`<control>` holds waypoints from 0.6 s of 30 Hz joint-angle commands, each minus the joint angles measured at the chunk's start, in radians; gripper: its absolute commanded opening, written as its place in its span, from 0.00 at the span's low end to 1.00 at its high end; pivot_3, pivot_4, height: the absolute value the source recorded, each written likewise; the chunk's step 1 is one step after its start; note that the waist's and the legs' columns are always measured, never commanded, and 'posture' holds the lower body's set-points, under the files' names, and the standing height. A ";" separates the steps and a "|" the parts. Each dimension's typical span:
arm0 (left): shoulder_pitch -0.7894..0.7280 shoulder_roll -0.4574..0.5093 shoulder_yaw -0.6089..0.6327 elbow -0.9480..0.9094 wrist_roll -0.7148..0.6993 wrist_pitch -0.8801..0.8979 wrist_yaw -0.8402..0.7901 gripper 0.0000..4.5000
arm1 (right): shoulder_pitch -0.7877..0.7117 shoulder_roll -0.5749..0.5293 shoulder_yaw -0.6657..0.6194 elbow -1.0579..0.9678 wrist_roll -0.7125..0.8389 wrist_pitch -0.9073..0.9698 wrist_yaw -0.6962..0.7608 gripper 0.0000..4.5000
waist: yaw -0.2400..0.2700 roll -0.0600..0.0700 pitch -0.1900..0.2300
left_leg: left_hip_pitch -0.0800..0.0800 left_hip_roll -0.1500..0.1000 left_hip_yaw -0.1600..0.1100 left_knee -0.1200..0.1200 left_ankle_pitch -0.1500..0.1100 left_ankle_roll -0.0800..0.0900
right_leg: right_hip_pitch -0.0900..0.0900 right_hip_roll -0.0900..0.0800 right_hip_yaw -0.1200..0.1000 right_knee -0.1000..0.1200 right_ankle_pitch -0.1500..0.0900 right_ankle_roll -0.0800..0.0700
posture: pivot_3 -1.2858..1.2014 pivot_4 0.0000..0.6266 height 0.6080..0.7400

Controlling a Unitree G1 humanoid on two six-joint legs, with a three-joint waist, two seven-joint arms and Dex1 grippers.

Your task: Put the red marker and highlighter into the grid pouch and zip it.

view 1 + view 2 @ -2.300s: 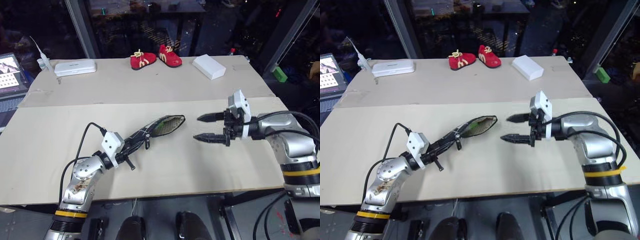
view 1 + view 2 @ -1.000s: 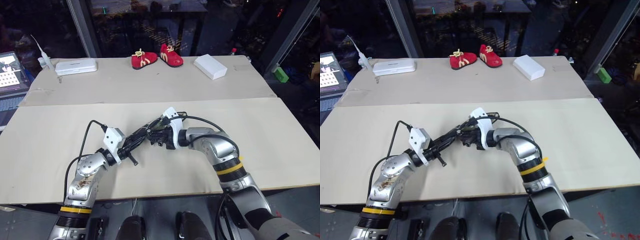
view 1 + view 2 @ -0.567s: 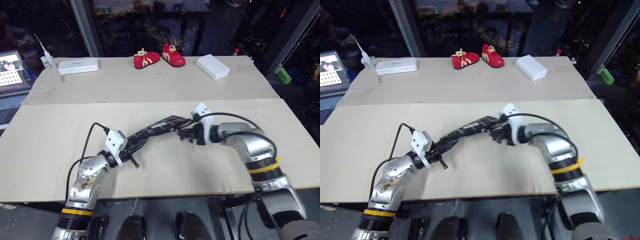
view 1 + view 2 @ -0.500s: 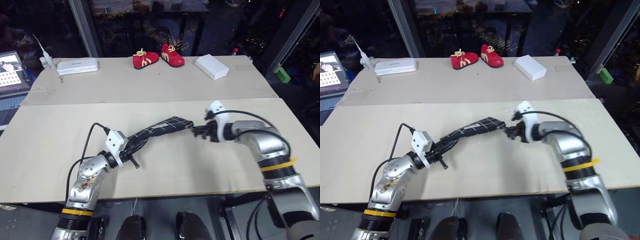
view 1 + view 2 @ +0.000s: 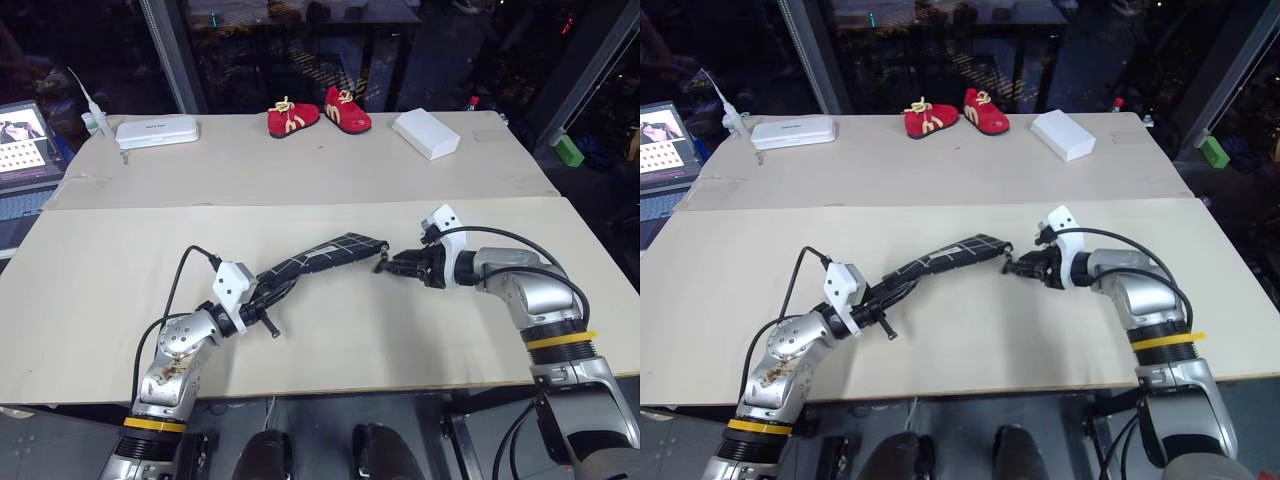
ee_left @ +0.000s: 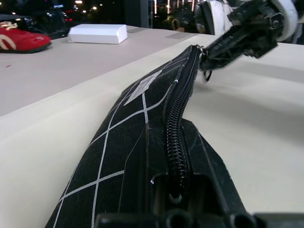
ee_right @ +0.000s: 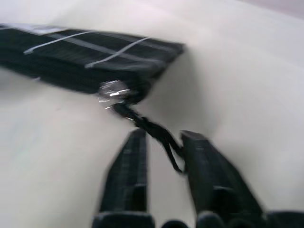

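Right gripper (image 7: 161,142): fingers (image 7: 130,171) standing slightly parted, gripping nothing; the zipper pull (image 7: 152,128) is hanging loose in the gap between them, its cord trailing from the metal slider (image 7: 113,91) just ahead of the fingertips. In the head views this gripper (image 5: 392,265) is pointing at the pouch's near end, just apart from it.

Left gripper (image 5: 262,300): fingers clenched, pinching the other end of the pouch (image 5: 318,256). Seen from that wrist, the pouch (image 6: 142,123) is running straight out from the fingers, edge up, with its zipper (image 6: 178,128) lying closed along the top as far as the right gripper (image 6: 223,45).

Pouch: black with white grid lines, stretching between the two grippers above the table (image 5: 120,250), sagging slightly.

Marker and highlighter: cannot tell where they are lying.

Beyond the fingers, along the far table edge: two red shoes (image 5: 318,112), a white box (image 5: 425,133), a white case (image 5: 156,131). A laptop (image 5: 22,145) is sitting at the far left.
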 commanded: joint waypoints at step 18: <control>-0.150 0.068 -0.082 0.156 0.059 -0.286 -0.265 0.00 | 0.357 -0.262 -0.270 -0.261 0.151 -0.079 0.228 0.85 | 0.020 -0.001 0.000 | 0.002 -0.001 0.000 0.000 0.000 0.001 | 0.002 0.001 0.001 -0.001 0.000 0.000 | 0.52 0.24 1.00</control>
